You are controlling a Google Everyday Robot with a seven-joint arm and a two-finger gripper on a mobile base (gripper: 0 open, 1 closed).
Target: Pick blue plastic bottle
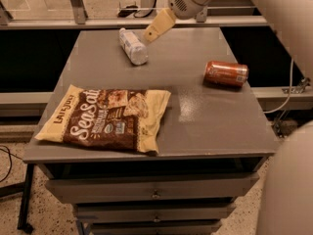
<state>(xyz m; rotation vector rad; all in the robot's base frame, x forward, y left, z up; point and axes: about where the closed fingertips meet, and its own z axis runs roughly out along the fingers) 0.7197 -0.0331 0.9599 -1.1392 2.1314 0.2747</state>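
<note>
Hovering beside blue plastic bottle (133, 46) — gripper (148, 35) tilted.

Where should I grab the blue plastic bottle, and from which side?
Probably best to take the blue plastic bottle across its labelled middle, coming straight down. It lies on its side, long axis running roughly front to back, so close across its width. The gripper hangs beside its far end.

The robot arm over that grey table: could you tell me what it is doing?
The robot's claw hangs over the back of the table, just right of the blue plastic bottle, which lies on its side, not yet grasped. An orange-red can lies to the right and a snack bag at the front left.
</note>
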